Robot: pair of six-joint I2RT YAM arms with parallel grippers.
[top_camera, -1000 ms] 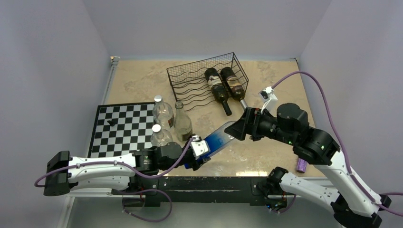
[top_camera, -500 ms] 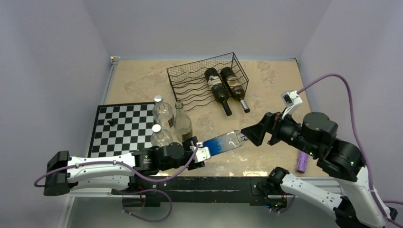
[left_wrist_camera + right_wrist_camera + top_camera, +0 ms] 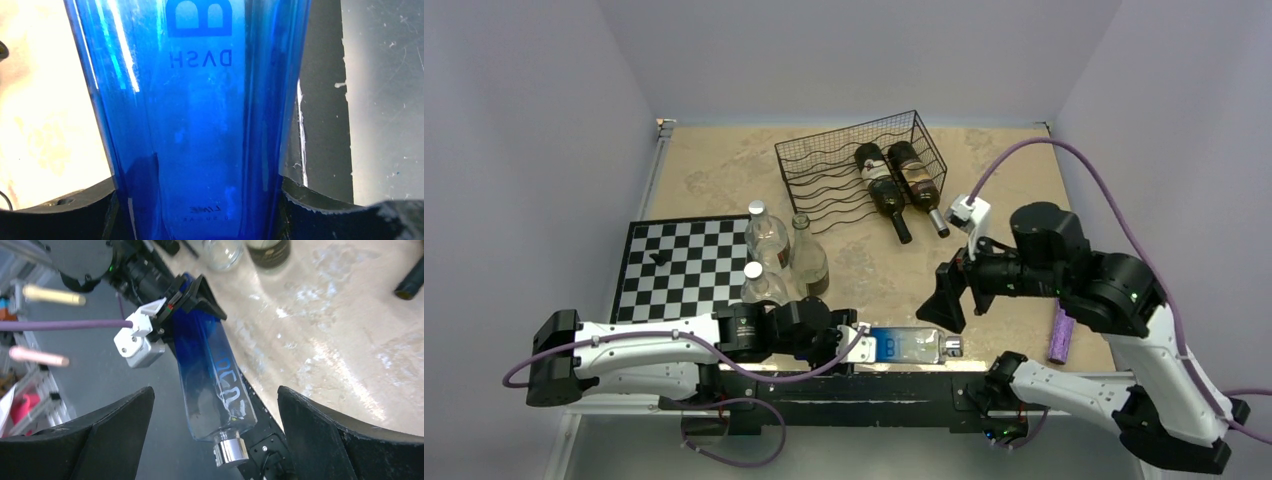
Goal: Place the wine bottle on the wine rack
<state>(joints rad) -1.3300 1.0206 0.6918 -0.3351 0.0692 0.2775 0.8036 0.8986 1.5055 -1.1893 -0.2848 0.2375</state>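
Left claw (image 3: 856,345) pinches blue wine bottle (image 3: 904,346) level, neck offered rightward; right claw (image 3: 946,300) spread above, likely for handover.

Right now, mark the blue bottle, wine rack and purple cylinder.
blue bottle (image 3: 908,346), top view, mid body.
wine rack (image 3: 816,188), top view, bare left wavy tiers.
purple cylinder (image 3: 1058,336), top view, its middle.

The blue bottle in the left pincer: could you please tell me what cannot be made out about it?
Left wrist view: the blue bottle fills the frame, so both its ends are cut off by the edges.
Top external view: its label print is too small to read; the left pincer hides its base.
Right wrist view: that pincer covers the base; the white lettering is blurred.
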